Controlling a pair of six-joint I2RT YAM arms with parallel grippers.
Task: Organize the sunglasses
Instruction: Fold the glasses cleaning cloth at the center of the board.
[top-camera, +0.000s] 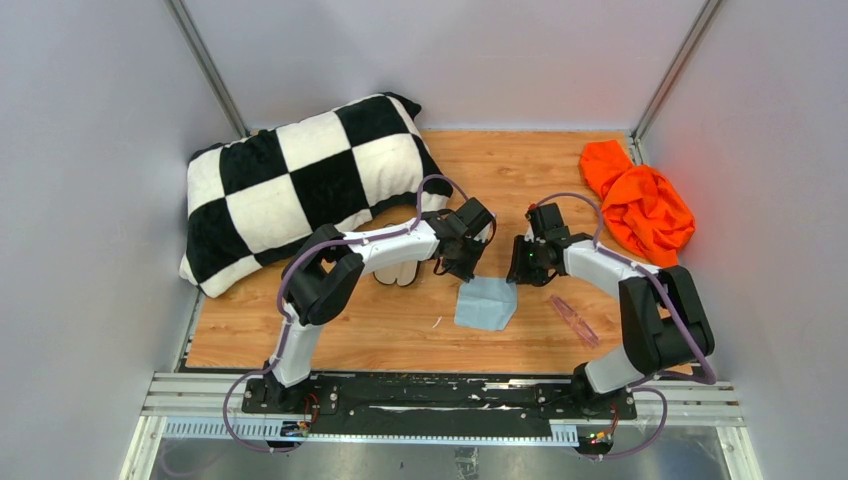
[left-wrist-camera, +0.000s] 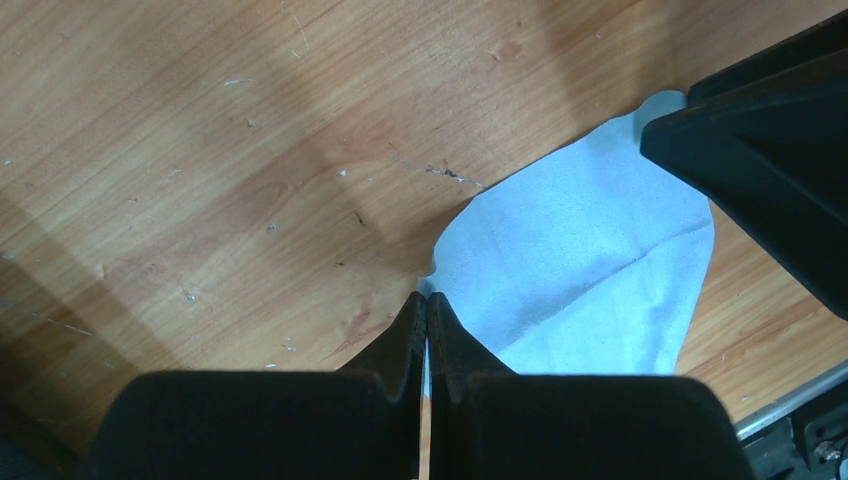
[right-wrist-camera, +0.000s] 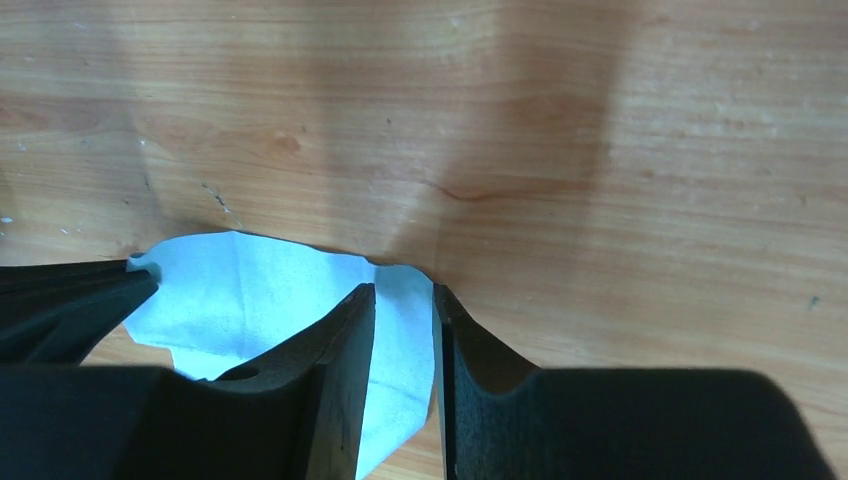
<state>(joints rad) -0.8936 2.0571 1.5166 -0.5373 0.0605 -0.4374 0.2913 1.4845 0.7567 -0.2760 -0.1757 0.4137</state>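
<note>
Both arms meet over the single light blue square cloth (top-camera: 486, 305), which lies rumpled around the middle of the wooden tabletop (top-camera: 380, 335), somewhat toward its near edge. Working two of its far corners at once looks like a way to spread or fold it flat. The left gripper (left-wrist-camera: 426, 298) is closed tight, its tips pinching one corner of the cloth. The right gripper (right-wrist-camera: 403, 290) has its jaws narrowly apart, straddling the neighbouring corner without visibly clamping it. The one pair of translucent pink folded sunglasses (top-camera: 574, 319) lies untouched just right of the cloth, toward the near right of the tabletop, probably awaiting its turn. One black-and-white checkered pillow (top-camera: 300, 190) fills the far left corner and one crumpled orange garment (top-camera: 640, 205) the far right, both well apart from the work.
</note>
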